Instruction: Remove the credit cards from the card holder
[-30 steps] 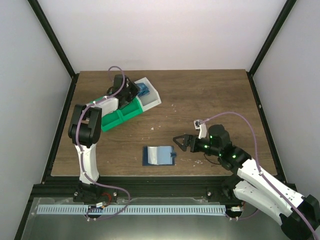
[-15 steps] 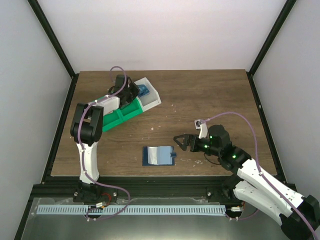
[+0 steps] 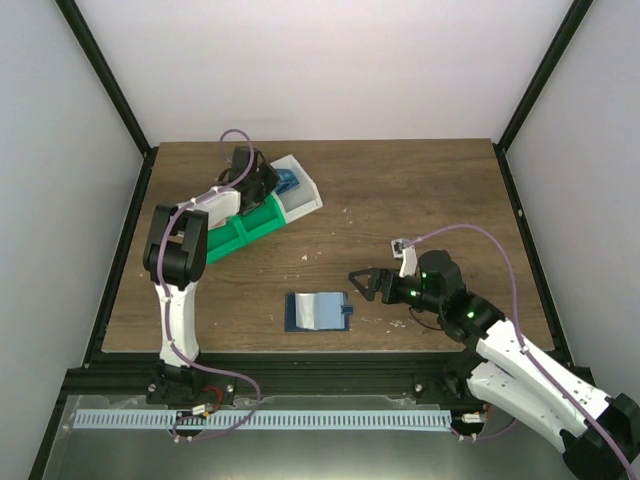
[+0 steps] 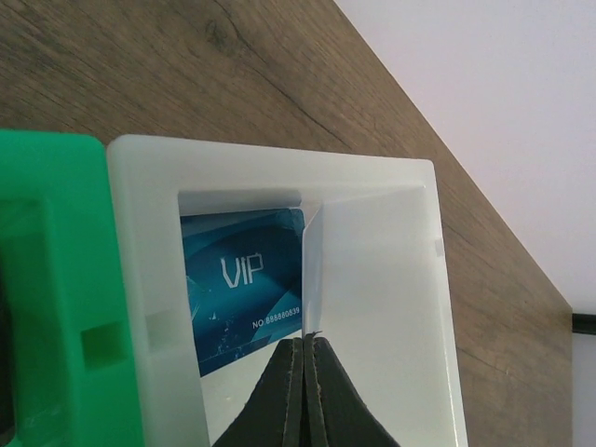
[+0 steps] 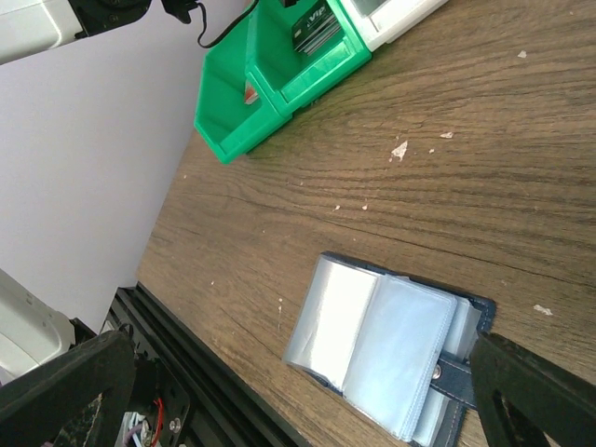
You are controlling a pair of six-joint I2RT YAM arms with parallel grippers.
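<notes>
The card holder (image 3: 318,311) lies open on the table, pale grey-blue sleeves up, its tab towards my right gripper (image 3: 362,283). That gripper is open and empty just right of the holder. In the right wrist view the holder (image 5: 391,345) lies between the spread fingers of the right gripper (image 5: 303,349). My left gripper (image 3: 262,180) is over the white tray (image 3: 305,200). In the left wrist view the left gripper (image 4: 304,346) is shut on a thin pale card (image 4: 312,270) seen edge-on. A blue VIP card (image 4: 244,279) lies in the white tray (image 4: 391,168).
A green tray (image 3: 235,232) adjoins the white tray on its left and shows in the left wrist view (image 4: 56,279). In the right wrist view the green tray (image 5: 270,93) holds a dark card (image 5: 315,28). Black frame rails line the table's edges.
The left gripper has shifted slightly over the white tray. The right arm and the card holder have hardly moved.
</notes>
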